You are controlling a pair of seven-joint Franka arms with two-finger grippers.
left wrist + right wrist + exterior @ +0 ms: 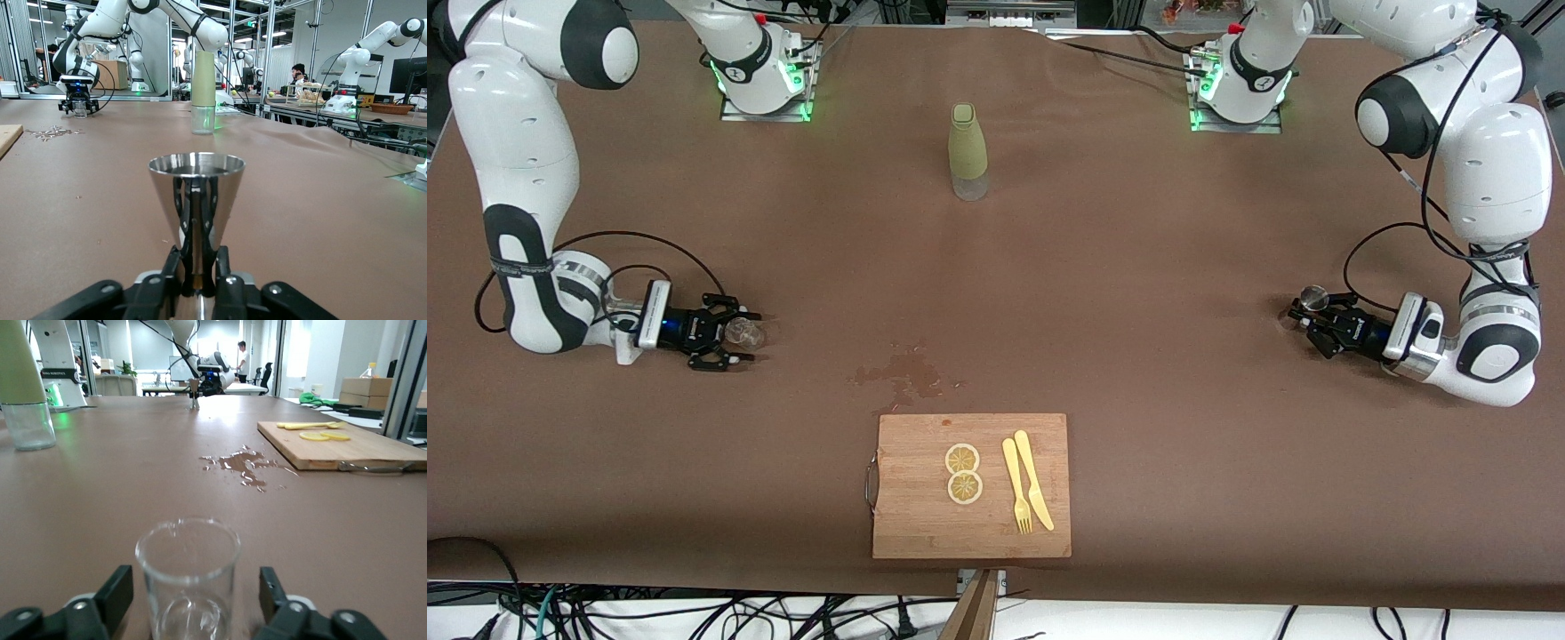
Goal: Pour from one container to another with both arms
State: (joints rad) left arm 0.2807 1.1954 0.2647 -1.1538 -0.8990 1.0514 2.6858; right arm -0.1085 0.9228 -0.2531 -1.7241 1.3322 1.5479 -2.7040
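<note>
Your left gripper (1303, 322) is sitting low at the left arm's end of the table, clamped on the waist of a steel jigger (196, 193), standing it upright on the brown table (1138, 267). Your right gripper (740, 338) is lying at the right arm's end with fingers (115, 595) spread, flanking a clear glass beaker (188, 577) without touching it, so it looks released. A puddle (903, 372) is spreading near the cutting board (925, 524), suggesting some liquid missed.

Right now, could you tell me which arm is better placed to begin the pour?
Probably the left: its end effector is shut on the metal jigger, while the right end effector stands open around the glass beaker.
</note>
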